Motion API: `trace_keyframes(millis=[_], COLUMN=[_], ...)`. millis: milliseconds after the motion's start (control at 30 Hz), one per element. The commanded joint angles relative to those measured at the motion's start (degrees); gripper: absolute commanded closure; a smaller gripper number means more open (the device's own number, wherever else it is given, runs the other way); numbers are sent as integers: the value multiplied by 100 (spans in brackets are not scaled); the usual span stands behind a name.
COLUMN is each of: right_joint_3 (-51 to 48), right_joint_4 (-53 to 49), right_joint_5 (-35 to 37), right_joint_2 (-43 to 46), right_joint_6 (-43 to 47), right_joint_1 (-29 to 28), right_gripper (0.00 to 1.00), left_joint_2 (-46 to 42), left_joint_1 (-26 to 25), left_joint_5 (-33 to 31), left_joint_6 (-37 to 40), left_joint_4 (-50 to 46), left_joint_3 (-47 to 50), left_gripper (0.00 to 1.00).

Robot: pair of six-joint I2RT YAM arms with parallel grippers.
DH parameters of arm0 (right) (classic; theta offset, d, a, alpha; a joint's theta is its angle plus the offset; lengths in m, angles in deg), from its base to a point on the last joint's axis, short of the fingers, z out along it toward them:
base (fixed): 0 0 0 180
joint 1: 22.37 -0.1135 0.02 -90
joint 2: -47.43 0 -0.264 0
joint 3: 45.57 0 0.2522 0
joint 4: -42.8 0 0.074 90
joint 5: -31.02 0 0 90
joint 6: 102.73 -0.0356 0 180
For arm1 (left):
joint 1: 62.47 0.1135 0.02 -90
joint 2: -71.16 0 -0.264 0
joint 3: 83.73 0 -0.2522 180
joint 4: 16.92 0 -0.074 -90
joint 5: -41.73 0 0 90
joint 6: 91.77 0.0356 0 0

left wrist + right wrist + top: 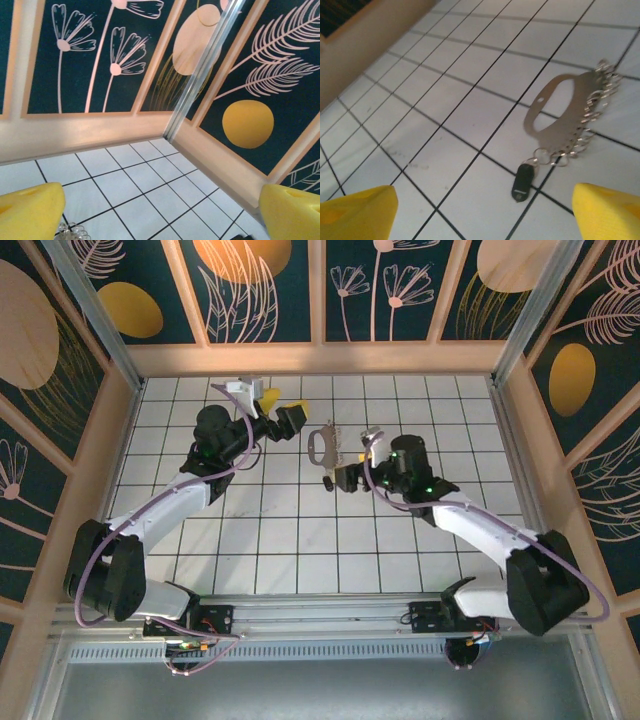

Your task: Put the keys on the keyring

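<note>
Right wrist view: at bottom edge, right pincer [482,215] released, yellow tips [357,212] wide apart, grasping nothing. Just beyond, lower centre-right, black-headed key [522,181] flat on tiled bench [420,100], joined to small rings [580,142] along keyring [535,131] lying farther up right. Left wrist view: left pincer [160,212] released, above bench.

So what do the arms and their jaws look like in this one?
The left arm and right arm match: white tubular links between bulky black joint housings. A lilac cable loops along each arm. Small green lights glow on the black wrist units. The jaws end in blocky yellow pads, the same on both arms.
</note>
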Motion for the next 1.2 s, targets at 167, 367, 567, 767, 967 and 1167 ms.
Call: trace_keyframes(millis=[167,367,567,767,967,1167], right_joint_3=[-292,-428,-401,-554,-607,-1014], right_joint_4=[-119,378,1182,1915,1910,2303], right_joint_5=[968,1994,3091,3738,3724,3699], right_joint_2=[836,1198,741,396,79,-35], right_joint_6=[-273,-464,-594,-190,-59,141], right_joint_1=[735,1117,1536,1898,2450,2737], right_gripper=[7,1,1,1,1,1], left_joint_2=[-395,-499,-627,-1259,-1884,-1493], left_joint_1=[37,37,45,438,1313,1513], left_joint_5=[-903,-1776,-2718,-3493,-4042,-4262], left_joint_6=[501,750,1597,2305,2693,2636], left_joint_4=[-2,75,237,960,1218,1547], left_joint_3=[410,696,1020,1840,2789,3403], left_gripper=[1,1,1,1,1,1])
